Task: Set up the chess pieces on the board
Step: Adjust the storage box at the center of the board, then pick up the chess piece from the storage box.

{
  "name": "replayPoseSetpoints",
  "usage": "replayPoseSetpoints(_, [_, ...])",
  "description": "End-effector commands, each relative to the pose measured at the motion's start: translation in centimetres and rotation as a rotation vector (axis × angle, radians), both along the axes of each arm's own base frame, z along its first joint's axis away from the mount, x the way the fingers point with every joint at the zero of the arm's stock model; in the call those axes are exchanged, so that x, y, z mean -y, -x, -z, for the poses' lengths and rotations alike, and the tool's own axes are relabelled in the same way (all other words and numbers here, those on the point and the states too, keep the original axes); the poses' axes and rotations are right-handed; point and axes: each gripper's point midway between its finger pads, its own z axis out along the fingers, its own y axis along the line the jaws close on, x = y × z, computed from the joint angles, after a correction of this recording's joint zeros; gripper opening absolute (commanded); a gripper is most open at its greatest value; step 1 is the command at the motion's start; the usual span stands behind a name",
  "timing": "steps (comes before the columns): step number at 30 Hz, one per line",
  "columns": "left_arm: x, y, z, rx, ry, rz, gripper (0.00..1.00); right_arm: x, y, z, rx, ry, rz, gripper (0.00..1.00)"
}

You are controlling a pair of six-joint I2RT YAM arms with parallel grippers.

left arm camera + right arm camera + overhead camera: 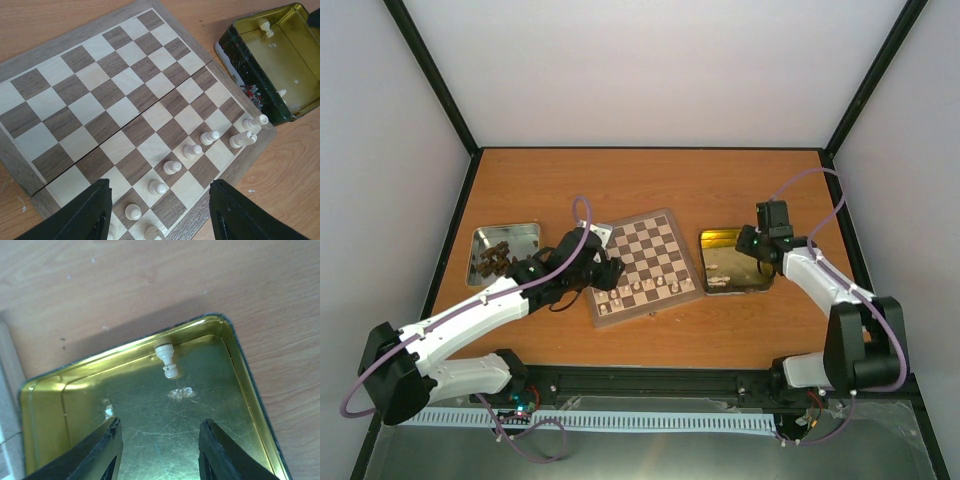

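Observation:
The board (pixel 655 245) lies at the table's middle. A row of cream-white chess pieces (pixel 640 290) stands along its near edge. In the left wrist view these pieces (pixel 192 150) run diagonally across the second rank, with a few more (pixel 248 138) on the edge rank. My left gripper (pixel 160 185) hovers open over that row, with nothing between its fingers (pixel 87 215). My right gripper (pixel 161 424) hangs open over the gold tin (pixel 150 440). One white piece (pixel 167 361) lies on its side against the tin's far wall, ahead of the fingertips.
The gold tin (pixel 712 243) sits just right of the board; a couple of white pieces (pixel 266 27) lie in it. A silver tray (pixel 525 232) at the left holds dark brown chessmen (pixel 495 260). Black frame posts and white walls enclose the table.

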Motion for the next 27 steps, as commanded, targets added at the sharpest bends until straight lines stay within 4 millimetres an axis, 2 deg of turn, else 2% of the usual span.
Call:
replayPoseSetpoints(1, [0.3, -0.5, -1.3, 0.024, 0.063, -0.021, 0.55, -1.1, -0.8, 2.3, -0.041, 0.020, -0.088, 0.41])
replayPoseSetpoints(6, [0.4, -0.4, -1.1, 0.015, 0.067, -0.022, 0.55, -0.2, -2.4, 4.0, -0.084, 0.100, -0.069, 0.39])
replayPoseSetpoints(16, [0.2, -0.5, -1.3, 0.022, 0.060, -0.023, 0.55, 0.3, -4.9, 6.6, -0.130, 0.164, -0.068, 0.35])
replayPoseSetpoints(27, [0.2, -0.6, -1.4, 0.024, 0.057, -0.023, 0.55, -0.1, -5.2, 8.0, -0.170, 0.179, -0.117, 0.24])
